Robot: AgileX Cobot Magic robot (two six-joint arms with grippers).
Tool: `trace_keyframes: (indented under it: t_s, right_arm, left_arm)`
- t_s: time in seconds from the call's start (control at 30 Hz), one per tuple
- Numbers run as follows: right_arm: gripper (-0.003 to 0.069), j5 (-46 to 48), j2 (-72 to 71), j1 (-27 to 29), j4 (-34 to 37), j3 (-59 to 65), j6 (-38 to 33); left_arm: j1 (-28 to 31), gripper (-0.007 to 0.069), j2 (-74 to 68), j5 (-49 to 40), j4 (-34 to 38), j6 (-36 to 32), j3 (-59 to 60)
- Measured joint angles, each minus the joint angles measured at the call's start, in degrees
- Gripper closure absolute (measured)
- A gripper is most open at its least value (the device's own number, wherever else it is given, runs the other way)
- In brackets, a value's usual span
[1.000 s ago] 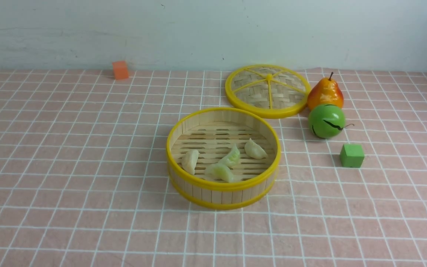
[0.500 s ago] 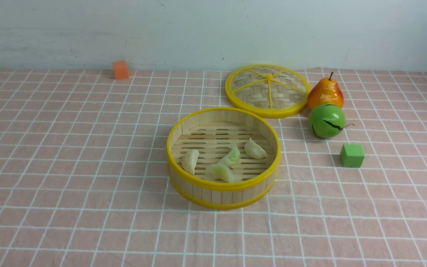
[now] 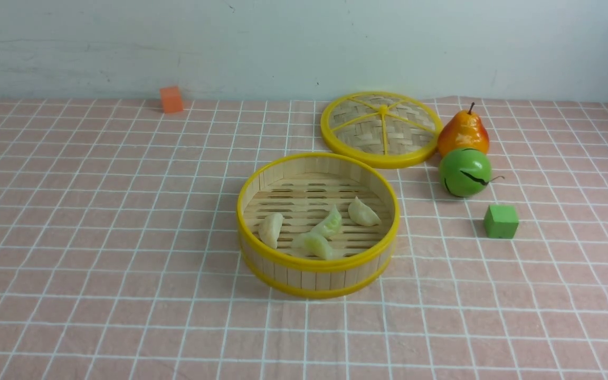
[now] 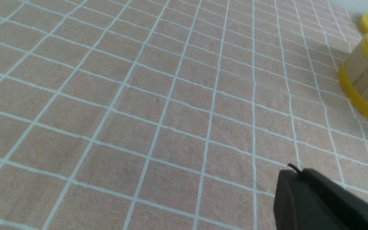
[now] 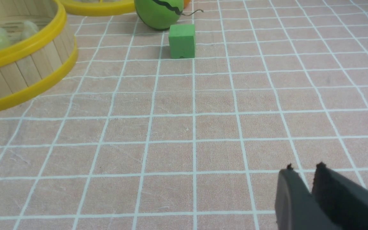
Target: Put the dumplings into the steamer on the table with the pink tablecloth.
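Neither arm in sight from the front camera. Black matte-plastic left gripper [image 4: 294, 174] seen only from its own wrist camera, at the frame's edge: the dark fingers pressed together into a single blunt tip, no gap between them, nothing held, hanging above the cloth. Black matte-plastic right gripper [image 5: 304, 171] likewise seen only from its own wrist camera: two dark fingertips [image 5: 287, 179] standing slightly apart, a narrow wedge-shaped slit between them, nothing gripped, poised low over the surface and clear of every object.
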State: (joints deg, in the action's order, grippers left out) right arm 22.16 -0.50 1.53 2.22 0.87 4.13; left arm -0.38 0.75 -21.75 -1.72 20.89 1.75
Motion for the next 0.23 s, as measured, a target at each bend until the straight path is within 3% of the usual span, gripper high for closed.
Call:
trace_keyframes:
  t_s: [0.23]
  right_arm:
    - [0.0543, 0.00, 0.00, 0.00, 0.00, 0.00, 0.00]
  left_arm:
    - [0.00, 0.0622, 0.00, 0.00, 0.00, 0.00, 0.00]
